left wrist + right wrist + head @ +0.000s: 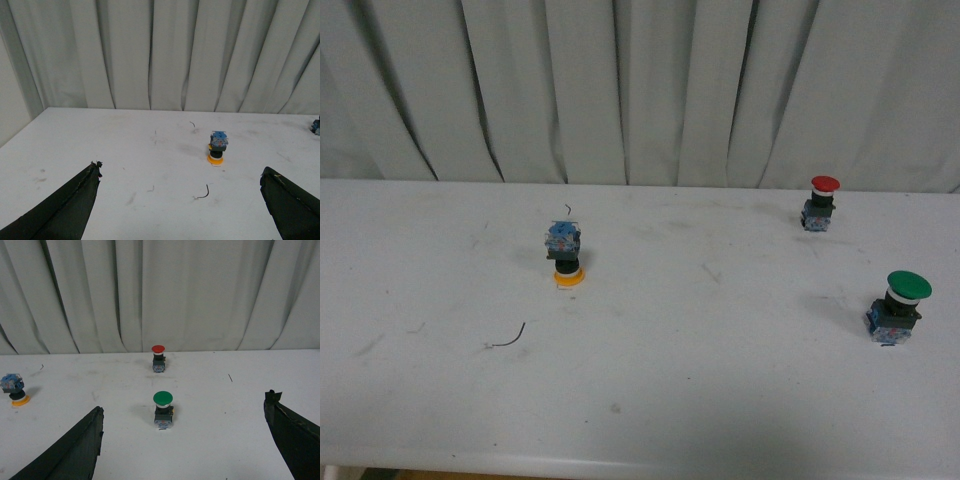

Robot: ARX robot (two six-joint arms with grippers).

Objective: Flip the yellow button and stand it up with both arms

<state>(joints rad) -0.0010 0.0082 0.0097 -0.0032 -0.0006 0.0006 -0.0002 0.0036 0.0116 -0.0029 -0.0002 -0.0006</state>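
Observation:
The yellow button [565,255] stands upside down on the white table, its yellow-orange cap on the surface and its blue-grey base on top, left of centre in the front view. It also shows in the left wrist view [217,147] and at the edge of the right wrist view [13,389]. My left gripper [182,172] is open and empty, well short of the button, its black fingers [65,207] wide apart. My right gripper [185,417] is open and empty, far from the yellow button. Neither arm shows in the front view.
A red-capped button [820,203] stands upright at the back right, and a larger green-capped button [897,306] at the right; both show in the right wrist view. A thin curved wire scrap [510,338] lies on the table [650,400]. Grey curtains hang behind.

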